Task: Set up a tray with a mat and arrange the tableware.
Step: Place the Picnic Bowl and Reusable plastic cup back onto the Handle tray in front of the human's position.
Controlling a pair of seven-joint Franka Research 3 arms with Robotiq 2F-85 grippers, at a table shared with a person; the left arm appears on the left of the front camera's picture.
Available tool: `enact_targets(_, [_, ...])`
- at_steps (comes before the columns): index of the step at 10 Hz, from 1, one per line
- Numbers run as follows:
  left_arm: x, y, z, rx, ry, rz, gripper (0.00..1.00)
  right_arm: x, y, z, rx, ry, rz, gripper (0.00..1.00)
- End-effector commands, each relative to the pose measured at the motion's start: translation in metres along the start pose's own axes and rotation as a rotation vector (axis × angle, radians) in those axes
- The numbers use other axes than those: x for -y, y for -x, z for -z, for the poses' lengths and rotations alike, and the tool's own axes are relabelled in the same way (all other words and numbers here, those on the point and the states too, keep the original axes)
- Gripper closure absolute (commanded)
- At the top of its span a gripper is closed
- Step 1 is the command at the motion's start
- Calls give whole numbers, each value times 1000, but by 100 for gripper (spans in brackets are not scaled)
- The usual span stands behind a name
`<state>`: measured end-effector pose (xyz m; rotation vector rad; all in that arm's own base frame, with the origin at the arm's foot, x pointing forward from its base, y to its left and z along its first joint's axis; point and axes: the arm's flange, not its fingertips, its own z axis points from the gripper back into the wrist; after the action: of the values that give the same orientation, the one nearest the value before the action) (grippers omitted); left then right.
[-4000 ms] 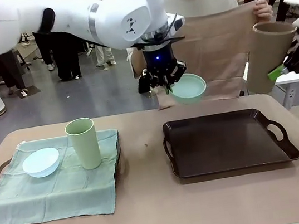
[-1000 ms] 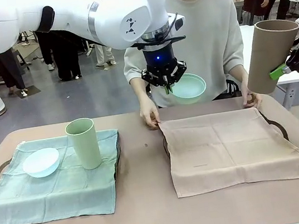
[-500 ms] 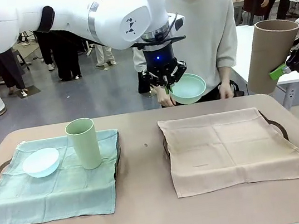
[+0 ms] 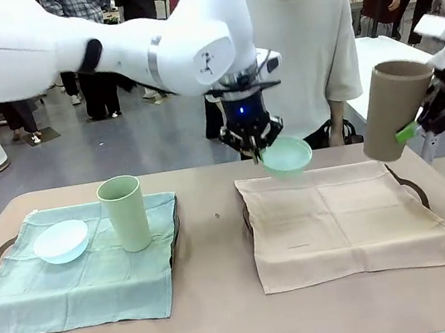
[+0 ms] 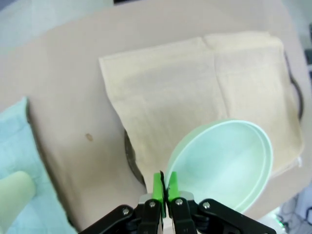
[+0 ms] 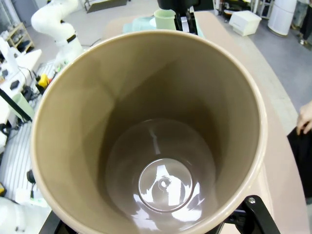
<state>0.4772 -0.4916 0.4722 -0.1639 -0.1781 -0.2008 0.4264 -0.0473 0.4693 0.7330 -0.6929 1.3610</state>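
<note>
mint bowl [image 4: 286, 157] pinched in left hand [image 4: 255, 146]

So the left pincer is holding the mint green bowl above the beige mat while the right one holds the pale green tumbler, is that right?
Not quite: the right pincer holds the tan-brown tumbler, as the front view shows. The left pincer does hold the mint green bowl above the beige mat.
</note>
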Motion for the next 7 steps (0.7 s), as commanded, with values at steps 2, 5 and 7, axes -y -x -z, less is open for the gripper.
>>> enact_targets(2, [-1, -10, 38, -146, 34, 39, 96, 19, 32, 36, -48, -4, -88, 19])
enact_targets(5, [-1, -11, 70, -177, 32, 42, 96, 32, 59, 68, -92, 5, -79, 19])
enact_targets(7, [0, -13, 87, -146, 24, 59, 96, 40, 75, 80, -73, -3, -64, 19])
